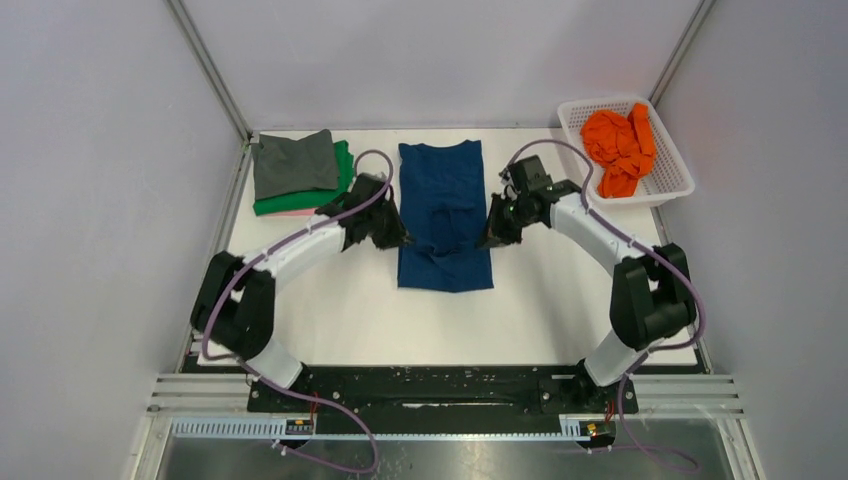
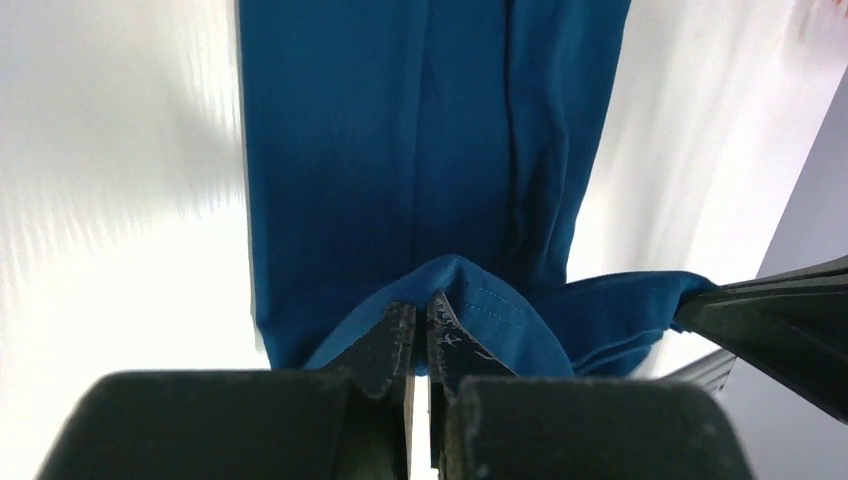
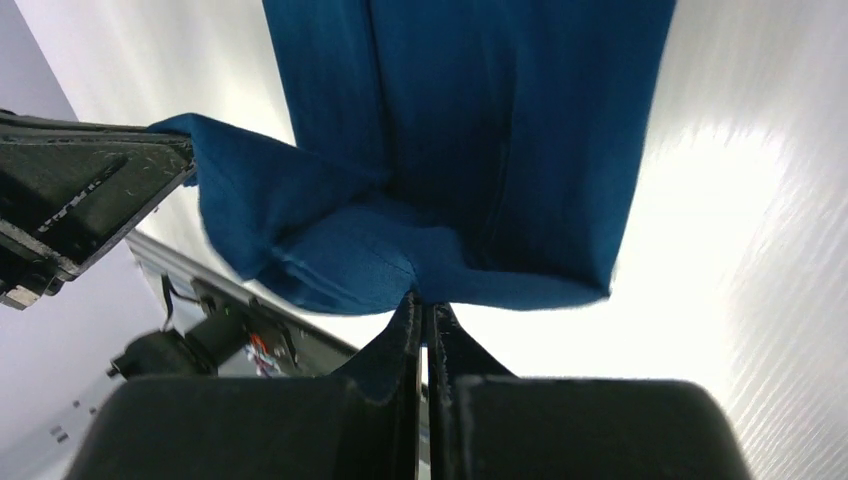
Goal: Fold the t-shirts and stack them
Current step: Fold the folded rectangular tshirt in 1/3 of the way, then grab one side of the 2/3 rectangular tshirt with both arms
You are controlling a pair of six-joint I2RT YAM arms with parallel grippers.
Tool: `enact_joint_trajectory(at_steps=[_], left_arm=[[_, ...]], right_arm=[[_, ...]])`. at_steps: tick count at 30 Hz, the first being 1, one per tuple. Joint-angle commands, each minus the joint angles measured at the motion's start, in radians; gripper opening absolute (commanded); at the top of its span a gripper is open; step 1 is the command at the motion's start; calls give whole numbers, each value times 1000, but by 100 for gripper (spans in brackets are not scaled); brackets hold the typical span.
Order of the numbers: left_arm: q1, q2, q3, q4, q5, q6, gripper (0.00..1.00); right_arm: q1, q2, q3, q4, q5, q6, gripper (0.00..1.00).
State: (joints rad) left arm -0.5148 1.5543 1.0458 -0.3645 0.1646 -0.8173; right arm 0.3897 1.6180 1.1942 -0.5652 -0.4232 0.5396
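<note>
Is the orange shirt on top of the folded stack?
No, the orange t-shirt lies crumpled in the white basket, apart from the folded stack.

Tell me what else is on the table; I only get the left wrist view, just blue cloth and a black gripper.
Observer: At the far left a grey shirt lies folded on a green shirt.
Operator: Any more to fold?
Observer: An orange shirt lies crumpled in a white basket at the far right.
Operator: Does the other arm hold the blue cloth?
Observer: Yes, its camera shows the right gripper shut on a fold of the blue shirt.
</note>
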Motion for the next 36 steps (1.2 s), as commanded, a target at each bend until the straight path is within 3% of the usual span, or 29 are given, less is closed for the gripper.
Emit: enact_joint_trajectory(at_steps=[1,11,13,15,19,21,27,33,36], left_arm=[[56,104,160,-11,-11,73,0],[119,352,414,-105,-20,146,0],[132,382,442,-112,-24,146,11],[142,407,468,-111,-24,150,17],[169,434,544,-143,-13,156,66],[174,405,553,-146,-7,158,96],[173,212,315,-69,47,141,99],[120,61,-1,3,86,93,99],[93,40,-101,61,84,57,95]], right_arm=[[-44,93,136,35,43,4,0],[-108,336,332,76,26,31,1],[-116,372,360,67,48,35,6],[-127,410,390,68,58,40,20],[-150,471,498,42,89,13,53],[-155,457,517,8,86,-20,61],[-153,253,275,56,89,-77,75],[-105,78,-80,163,30,-28,75],[-79,82,-142,196,40,-14,74]])
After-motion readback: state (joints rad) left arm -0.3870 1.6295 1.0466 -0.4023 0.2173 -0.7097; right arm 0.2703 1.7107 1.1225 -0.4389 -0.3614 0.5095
